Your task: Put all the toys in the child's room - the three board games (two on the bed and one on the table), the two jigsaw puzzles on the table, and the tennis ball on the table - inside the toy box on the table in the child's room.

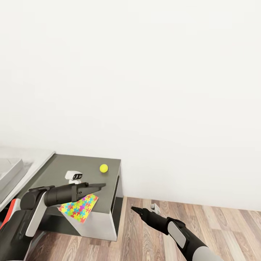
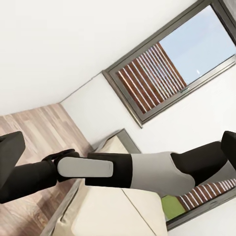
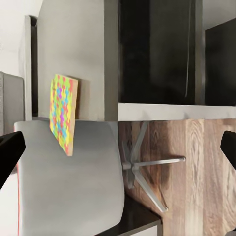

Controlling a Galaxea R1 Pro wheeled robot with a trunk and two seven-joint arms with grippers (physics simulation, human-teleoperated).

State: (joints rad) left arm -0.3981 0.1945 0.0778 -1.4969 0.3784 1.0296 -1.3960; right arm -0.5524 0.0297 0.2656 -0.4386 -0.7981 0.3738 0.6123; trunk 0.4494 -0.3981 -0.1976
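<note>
It was a room in a home, a child's bedroom by its signs: plain white walls, a wood-plank floor point(image 1: 203, 221), a cream bed point(image 2: 113, 216) under a slatted window point(image 2: 172, 64), and a dark grey table point(image 1: 72, 170) bearing a tennis ball point(image 1: 103, 168) and a jigsaw puzzle point(image 1: 79, 207).

Here's the left arm point(image 1: 54, 195): a glossy black cylinder of a forearm, tapering to a slim black left pincer point(image 1: 97, 186) with pointed tips. Behind it sits a pale grey elbow bracket point(image 1: 36, 214), and there's a flash of red trim point(image 1: 12, 207) near the shoulder. Over to the right arm point(image 1: 181, 233): matte black casing, a rounded light-grey panel point(image 1: 178, 234) inset along it, then a narrow black right pincer point(image 1: 136, 209) at the end.
</note>
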